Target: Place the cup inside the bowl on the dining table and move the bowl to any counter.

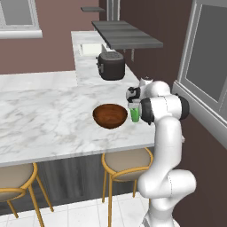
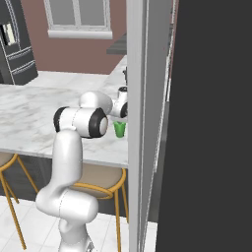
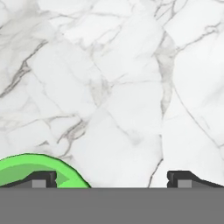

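one cup, one bowl, one dining table, pincer above

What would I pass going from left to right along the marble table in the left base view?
Bare marble of the dining table → the wooden bowl → the green cup → the robot's white arm, which rises beside the cup.
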Motion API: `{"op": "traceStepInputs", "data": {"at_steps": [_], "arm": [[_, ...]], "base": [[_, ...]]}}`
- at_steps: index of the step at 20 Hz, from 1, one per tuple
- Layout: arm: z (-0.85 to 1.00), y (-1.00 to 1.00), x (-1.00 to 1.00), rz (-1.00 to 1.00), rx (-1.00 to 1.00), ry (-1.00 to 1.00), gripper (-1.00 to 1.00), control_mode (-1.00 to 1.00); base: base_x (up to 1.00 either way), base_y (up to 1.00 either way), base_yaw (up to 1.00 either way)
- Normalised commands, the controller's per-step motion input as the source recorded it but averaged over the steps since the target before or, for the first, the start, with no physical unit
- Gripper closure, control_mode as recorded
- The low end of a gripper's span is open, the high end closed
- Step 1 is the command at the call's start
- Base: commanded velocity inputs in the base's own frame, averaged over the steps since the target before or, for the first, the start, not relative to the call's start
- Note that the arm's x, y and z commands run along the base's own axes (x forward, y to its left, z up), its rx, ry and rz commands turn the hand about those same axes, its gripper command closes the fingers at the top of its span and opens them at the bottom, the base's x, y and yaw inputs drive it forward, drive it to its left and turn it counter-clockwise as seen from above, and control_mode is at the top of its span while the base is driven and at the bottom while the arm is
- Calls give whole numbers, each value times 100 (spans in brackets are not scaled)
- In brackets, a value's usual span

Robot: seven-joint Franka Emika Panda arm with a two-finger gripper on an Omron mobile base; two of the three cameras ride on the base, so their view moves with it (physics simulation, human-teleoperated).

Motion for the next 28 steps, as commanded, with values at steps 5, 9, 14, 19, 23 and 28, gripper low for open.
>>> {"op": "traceStepInputs", "data": {"at_steps": [5, 9, 14, 19, 23, 28], "arm": [[-1, -6, 0, 0, 0, 0, -100, -100], [0, 0, 0, 0, 0, 0, -100, -100], [0, 0, 0, 0, 0, 0, 100, -100], [0, 0, 0, 0, 0, 0, 100, -100], [0, 0, 0, 0, 0, 0, 100, -100], [0, 0, -6, 0, 0, 0, 100, -100]], "base": [[0, 0, 0], [0, 0, 0], [0, 0, 0], [0, 0, 0], [0, 0, 0], [0, 0, 0]]}}
